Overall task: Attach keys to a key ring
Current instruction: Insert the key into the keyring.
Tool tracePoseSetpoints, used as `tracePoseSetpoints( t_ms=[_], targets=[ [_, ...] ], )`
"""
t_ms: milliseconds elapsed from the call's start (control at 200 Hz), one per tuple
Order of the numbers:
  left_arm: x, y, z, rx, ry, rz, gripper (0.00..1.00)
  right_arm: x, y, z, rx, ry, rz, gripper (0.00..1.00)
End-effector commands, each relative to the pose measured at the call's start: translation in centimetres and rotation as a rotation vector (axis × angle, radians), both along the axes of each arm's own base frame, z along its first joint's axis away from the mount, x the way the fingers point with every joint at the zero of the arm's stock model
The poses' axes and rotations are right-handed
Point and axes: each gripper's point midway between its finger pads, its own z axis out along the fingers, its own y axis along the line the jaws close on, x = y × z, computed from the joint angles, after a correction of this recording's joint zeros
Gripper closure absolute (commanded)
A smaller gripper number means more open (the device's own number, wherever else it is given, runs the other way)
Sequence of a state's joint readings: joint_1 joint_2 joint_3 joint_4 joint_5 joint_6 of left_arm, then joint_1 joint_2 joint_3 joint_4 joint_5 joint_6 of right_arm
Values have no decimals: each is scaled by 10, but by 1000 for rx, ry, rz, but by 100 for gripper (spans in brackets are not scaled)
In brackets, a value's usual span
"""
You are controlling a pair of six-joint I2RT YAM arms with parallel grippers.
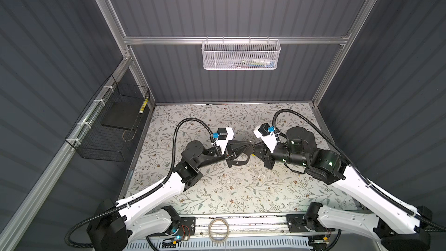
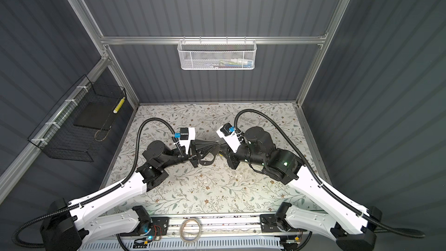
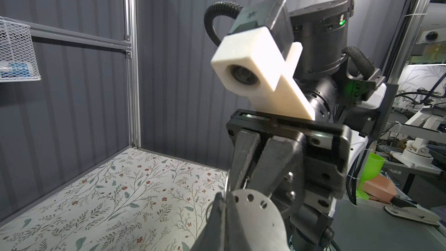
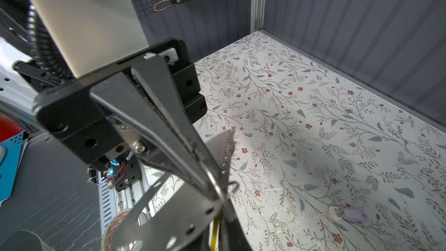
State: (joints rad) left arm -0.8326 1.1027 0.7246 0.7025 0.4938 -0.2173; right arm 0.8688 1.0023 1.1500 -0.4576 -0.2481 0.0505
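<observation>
flat perforated grey key ring [image 4: 169, 216]; lilac plastic-headed key [image 4: 354, 216] on floral tabletop [image 4: 337, 117].

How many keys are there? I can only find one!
2. The lilac key lies on the flowery mat. The yellow key only peeks out at the right end effector, mostly hidden. More could hide under the arms.

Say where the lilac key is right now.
In the right wrist view, the lilac key lies flat on the floral table, alone, well apart from the key ring.
</observation>
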Motion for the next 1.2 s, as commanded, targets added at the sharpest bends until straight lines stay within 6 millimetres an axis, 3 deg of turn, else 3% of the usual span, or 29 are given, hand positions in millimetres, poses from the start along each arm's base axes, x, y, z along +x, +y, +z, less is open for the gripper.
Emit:
tracePoseSetpoints(
  t_ms=[0,205,440,650,911,1196],
  targets=[
    [1,-4,-10,7,30,-4,100,-22,8,32,103,-65,105,72],
    [0,-1,-6,-12,26,-3,100,-12,-14,30,63,-100,-8,66],
    [-3,-1,-1,-21,23,-18,100,-2,-28,34,35,-133,-95,68],
    [-8,-4,1,-16,28,-58,100,8,-32,37,29,-154,-146,72],
    [-10,-10,0,-3,39,-101,100,6,-27,39,27,-153,-114,76],
    [-13,-10,4,-7,32,-112,100,5,-24,27,-9,-116,-88,82]
  ],
)
